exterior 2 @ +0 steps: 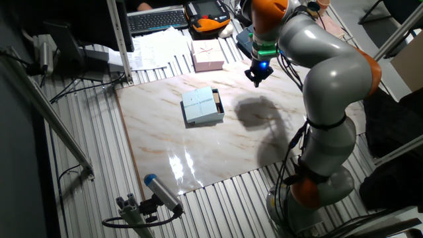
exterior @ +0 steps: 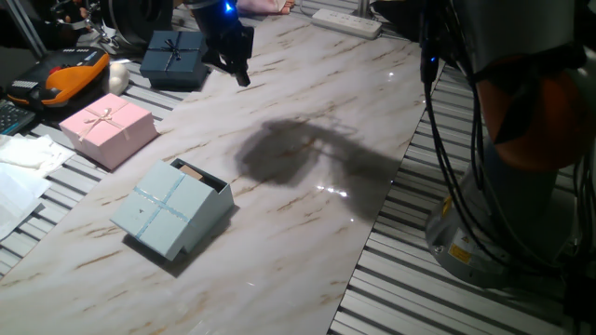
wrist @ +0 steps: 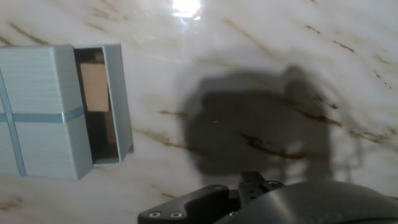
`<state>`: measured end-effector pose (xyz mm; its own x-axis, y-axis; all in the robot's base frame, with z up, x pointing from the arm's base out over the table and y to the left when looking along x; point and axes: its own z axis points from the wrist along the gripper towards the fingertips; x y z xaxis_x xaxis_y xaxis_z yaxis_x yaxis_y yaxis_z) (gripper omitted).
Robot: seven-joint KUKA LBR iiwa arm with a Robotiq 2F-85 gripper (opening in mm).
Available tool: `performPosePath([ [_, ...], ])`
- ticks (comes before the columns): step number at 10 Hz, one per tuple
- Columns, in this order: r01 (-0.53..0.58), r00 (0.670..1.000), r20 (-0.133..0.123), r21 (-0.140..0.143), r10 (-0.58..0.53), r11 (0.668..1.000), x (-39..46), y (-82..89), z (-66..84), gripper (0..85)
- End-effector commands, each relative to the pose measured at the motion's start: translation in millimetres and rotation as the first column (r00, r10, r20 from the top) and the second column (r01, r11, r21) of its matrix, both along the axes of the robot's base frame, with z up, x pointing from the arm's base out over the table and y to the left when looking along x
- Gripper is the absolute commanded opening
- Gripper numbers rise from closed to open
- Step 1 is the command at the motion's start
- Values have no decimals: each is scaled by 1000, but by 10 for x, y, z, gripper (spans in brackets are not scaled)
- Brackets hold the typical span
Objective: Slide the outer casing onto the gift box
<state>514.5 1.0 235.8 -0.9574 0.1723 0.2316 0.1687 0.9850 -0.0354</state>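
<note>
Pale blue outer casing [exterior: 160, 210] sat on the marble counter [exterior: 307, 233], with the gift box [exterior: 207, 180] protruding slightly from its open end. Gripper [exterior: 240, 63] hovered well apart, holding nothing; jaws were fully shut. Best approach: push the casing squarely along its axis, bracing the box's far side.

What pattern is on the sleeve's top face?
Crossed ribbon lines on the pale blue cardboard sleeve; clearest in one fixed view.

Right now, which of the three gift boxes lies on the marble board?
The pale blue outer casing; the pink box and navy box sit off the board.
</note>
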Motion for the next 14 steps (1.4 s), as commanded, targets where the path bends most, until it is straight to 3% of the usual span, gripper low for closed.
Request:
performPosePath([
  [1, 19, 999, 33, -1, -19, 1000, 3, -1, 8, 0],
  [2, 34, 997, 75, 0, -34, 999, 14, 14, 38, 0],
  [4, 65, 993, 103, -6, -64, 998, 62, 185, 198, 0],
  [6, 87, 988, 131, -31, -83, 996, 132, 453, 308, 0],
  [7, 109, 985, 138, -26, -105, 994, 160, 577, 326, 0],
  [8, 117, 983, 146, -46, -109, 992, 182, 702, 339, 0],
  [9, 139, 980, 147, -42, -131, 989, 198, 860, 337, 0],
  [10, 142, 980, 148, -78, -130, 987, 202, 1029, 297, 0],
  [11, 148, 980, 147, -96, -133, 984, 202, 1190, 240, 0],
  [12, 162, 978, 150, -95, -147, 982, 200, 1320, 186, 0],
  [13, 155, 979, 146, -69, -143, 986, 203, 1337, 161, 0],
  [14, 165, 976, 148, -25, -159, 986, 207, 1332, 143, 0],
])
